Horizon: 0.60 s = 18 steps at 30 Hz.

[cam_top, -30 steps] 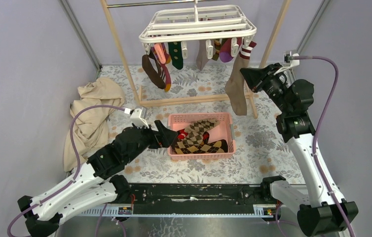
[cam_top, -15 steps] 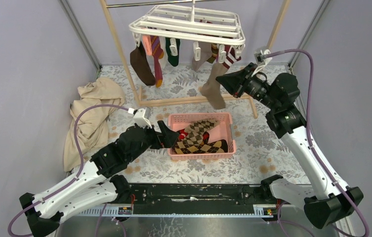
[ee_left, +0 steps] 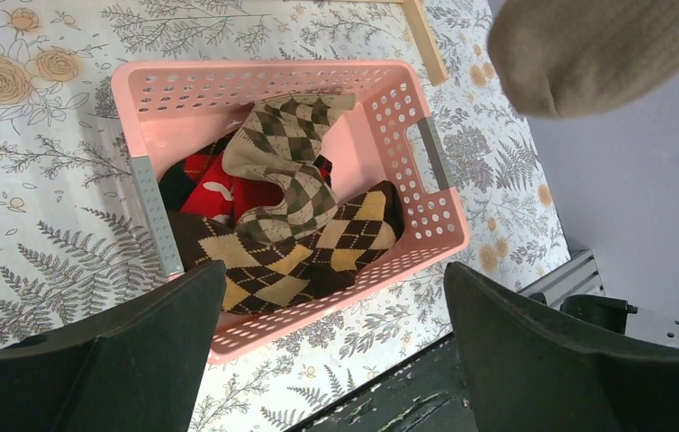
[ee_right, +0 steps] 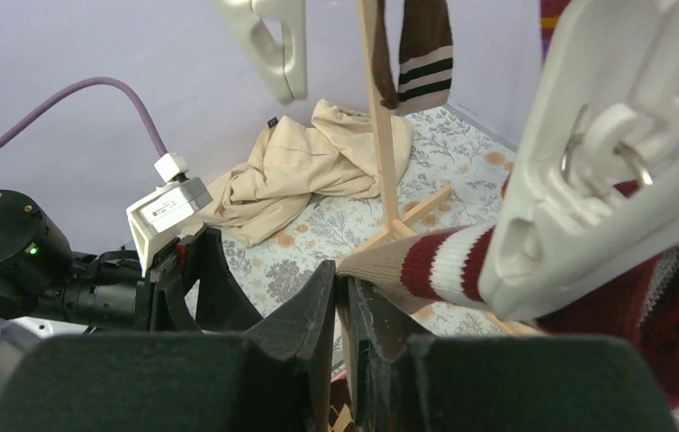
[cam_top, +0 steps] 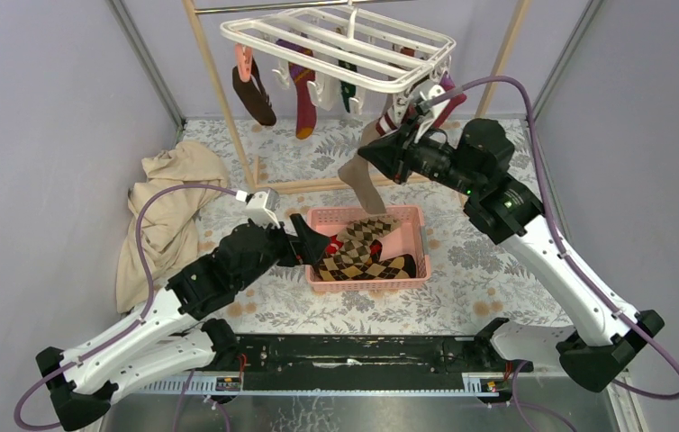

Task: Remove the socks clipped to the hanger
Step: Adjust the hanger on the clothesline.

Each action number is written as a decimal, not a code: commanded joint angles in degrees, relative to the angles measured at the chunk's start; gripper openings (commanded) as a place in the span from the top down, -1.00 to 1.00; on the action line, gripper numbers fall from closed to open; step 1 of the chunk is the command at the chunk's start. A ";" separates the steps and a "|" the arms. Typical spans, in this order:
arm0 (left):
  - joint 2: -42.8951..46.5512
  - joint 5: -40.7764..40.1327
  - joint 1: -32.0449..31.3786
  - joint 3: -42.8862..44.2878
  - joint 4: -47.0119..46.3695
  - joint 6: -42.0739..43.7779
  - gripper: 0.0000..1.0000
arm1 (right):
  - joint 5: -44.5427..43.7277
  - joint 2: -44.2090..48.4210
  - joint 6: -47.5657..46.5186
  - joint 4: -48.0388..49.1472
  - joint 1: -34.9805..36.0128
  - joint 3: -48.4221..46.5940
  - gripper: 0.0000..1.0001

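Observation:
The white hanger (cam_top: 336, 40) hangs tilted from the wooden frame, with brown (cam_top: 253, 90), striped orange-purple (cam_top: 302, 94), green (cam_top: 347, 79) and maroon (cam_top: 448, 97) socks clipped under it. My right gripper (cam_top: 379, 155) is shut on a beige sock (cam_top: 358, 184) with a red-and-white striped cuff (ee_right: 444, 261). A white clip (ee_right: 579, 171) holds that cuff, and the sock is pulled taut. My left gripper (cam_top: 315, 245) is open and empty above the left end of the pink basket (cam_top: 419, 241). Argyle socks (ee_left: 291, 180) and a red sock (ee_left: 219, 193) lie in the basket (ee_left: 381, 99).
A large beige cloth (cam_top: 169, 202) lies at the left by the wall. The wooden frame's base bar (cam_top: 318, 184) crosses the floral mat behind the basket, and its poles (cam_top: 214, 81) rise on both sides. The beige sock's toe (ee_left: 588, 54) hangs over the basket's far end.
My right gripper has moved left and nearer, dragging the striped-cuff beige sock with it. The hanger has swung left and tilted. My left arm has barely moved.

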State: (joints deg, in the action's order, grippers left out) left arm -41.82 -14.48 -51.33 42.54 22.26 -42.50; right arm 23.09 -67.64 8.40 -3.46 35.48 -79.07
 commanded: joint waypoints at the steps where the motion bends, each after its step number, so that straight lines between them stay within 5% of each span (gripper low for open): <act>1: -0.20 -0.32 -0.07 2.02 -2.43 1.02 -0.97 | -5.39 -2.47 -5.06 -3.49 4.49 -5.21 0.68; 18: 2.05 -1.45 -0.06 2.09 -0.67 1.08 -0.97 | -21.60 -20.00 -13.57 -14.28 19.31 -22.80 0.69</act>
State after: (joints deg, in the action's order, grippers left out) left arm -40.64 -14.52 -51.33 42.54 22.33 -42.48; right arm 5.80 -84.49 -3.11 -15.73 53.34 -96.51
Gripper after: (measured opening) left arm 0.986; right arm 0.159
